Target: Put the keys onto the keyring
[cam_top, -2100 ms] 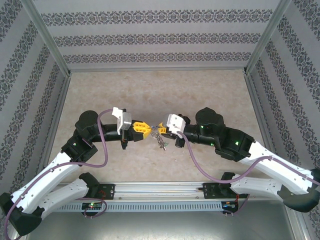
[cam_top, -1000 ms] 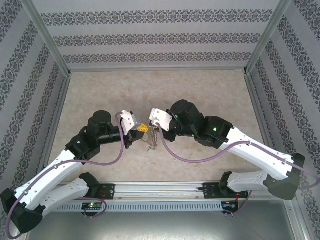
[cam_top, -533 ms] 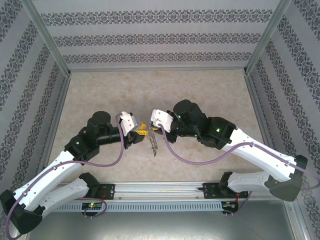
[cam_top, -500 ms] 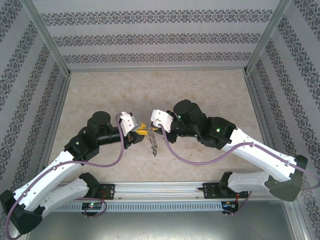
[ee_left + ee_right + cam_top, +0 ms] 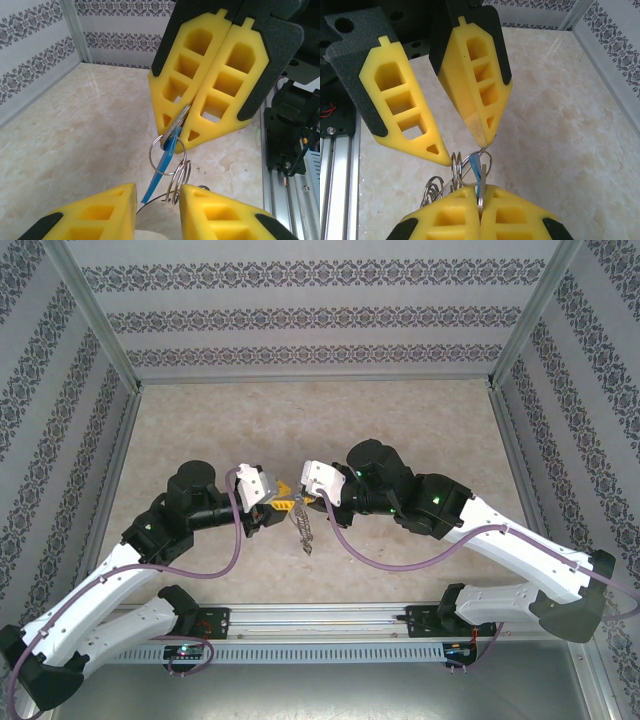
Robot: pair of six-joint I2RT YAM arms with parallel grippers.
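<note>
- Since a second ago my left tool (image 5: 157,195) has gone from pressed together to spread. It now sits just left of the top of the bunch, gripping nothing.
- The tiny silver key with a bright blue plastic head (image 5: 161,170) hangs in the air above the pale marbled desk (image 5: 400,420). Its silver end is nipped between the pressed-together pads of my right tool (image 5: 182,127).
- I judge the key very light, stiff and slick. Being so small, it could twist or slip out, so the flat faces are the place to pinch.
- A thin round split ring (image 5: 151,154) sits at its head, and the grey metal oblong loop of the keyring (image 5: 179,181) dangles just beside it.
- That loop looks rigid but swings freely, so I would take it across its flat sides, near the end away from the key.
- Whether the key is already threaded on, I cannot tell.
</note>
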